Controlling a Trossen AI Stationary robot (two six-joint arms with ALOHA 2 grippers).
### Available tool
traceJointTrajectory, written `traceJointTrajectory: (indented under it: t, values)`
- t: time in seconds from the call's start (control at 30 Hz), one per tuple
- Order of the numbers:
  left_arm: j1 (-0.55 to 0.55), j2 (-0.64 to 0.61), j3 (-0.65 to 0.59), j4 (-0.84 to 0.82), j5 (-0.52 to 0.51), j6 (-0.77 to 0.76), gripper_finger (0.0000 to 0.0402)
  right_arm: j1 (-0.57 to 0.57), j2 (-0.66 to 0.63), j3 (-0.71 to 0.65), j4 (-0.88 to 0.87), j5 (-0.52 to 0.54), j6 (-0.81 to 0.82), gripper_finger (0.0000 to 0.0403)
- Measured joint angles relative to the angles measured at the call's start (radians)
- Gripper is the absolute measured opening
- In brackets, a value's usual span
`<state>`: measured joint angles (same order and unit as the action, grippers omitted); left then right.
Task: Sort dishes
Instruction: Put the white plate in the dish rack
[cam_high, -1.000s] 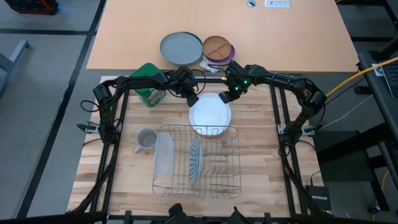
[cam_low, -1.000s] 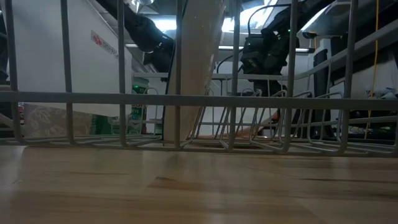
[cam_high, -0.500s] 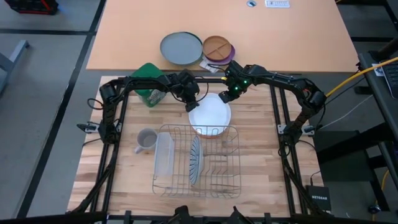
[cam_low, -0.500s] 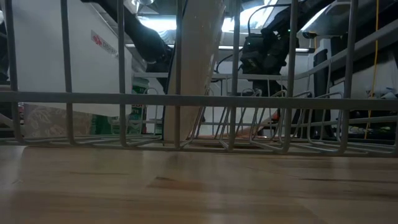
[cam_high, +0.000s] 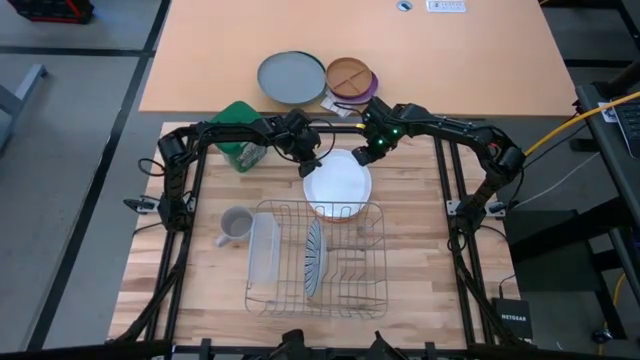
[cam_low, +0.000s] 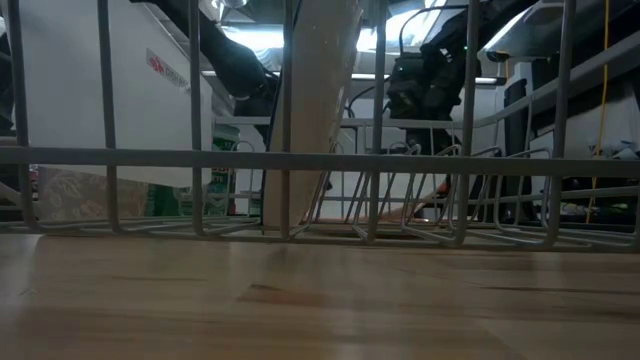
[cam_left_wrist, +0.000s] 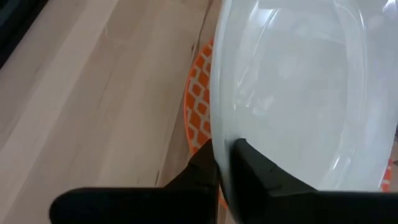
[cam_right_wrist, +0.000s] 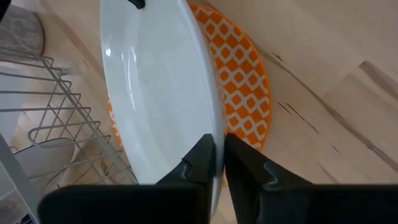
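Observation:
A plain white plate (cam_high: 338, 183) lies over an orange-red patterned plate (cam_right_wrist: 244, 68), which lies flat on the wooden table behind the dish rack. My left gripper (cam_high: 309, 160) is shut on the white plate's far left rim. My right gripper (cam_high: 366, 152) is shut on its far right rim. The orange plate's rim also shows under the white one in the left wrist view (cam_left_wrist: 196, 106). A blue-and-white striped plate (cam_high: 314, 258) stands on edge in the wire dish rack (cam_high: 350, 285). My left gripper pinches the white plate's rim (cam_left_wrist: 222, 127) between its two fingers, one over the plate's inner face (cam_left_wrist: 261, 171) and one under it. The rim here is raised off the orange plate. My right gripper pinches the white plate's rim (cam_right_wrist: 216, 124) between its two fingers (cam_right_wrist: 200, 158), one on each face. The rim here stands clear above the orange plate.
The rack also holds a clear container (cam_high: 262, 250). A grey mug (cam_high: 235, 225) stands left of the rack and a green object (cam_high: 238, 135) lies under the left arm. On the far orange table lie a grey plate (cam_high: 291, 77) and a brown divided plate (cam_high: 349, 75).
My left gripper has gone a little down and toward the rack, in at the white plate's rim. My right gripper has kept still on the plate.

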<state>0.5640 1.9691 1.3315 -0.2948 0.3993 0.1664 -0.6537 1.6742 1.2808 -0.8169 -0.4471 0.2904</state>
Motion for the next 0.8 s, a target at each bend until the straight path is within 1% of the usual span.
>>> traceJointTrajectory:
  t: [0.53, 0.63, 0.8]
  values:
    - [0.000, 0.002, 0.000, 0.042, 0.017, 0.021, 0.0016, 0.000, 0.001, 0.000, 0.006, 0.003, -0.007, 0.0047]
    - [-0.002, 0.002, 0.000, 0.060, 0.020, 0.029, 0.0013, 0.000, 0.002, 0.002, 0.018, 0.003, -0.007, 0.0066]
    - [-0.004, 0.002, 0.002, 0.069, 0.022, 0.046, 0.0010, 0.000, 0.002, 0.002, 0.016, 0.011, -0.007, 0.0118]
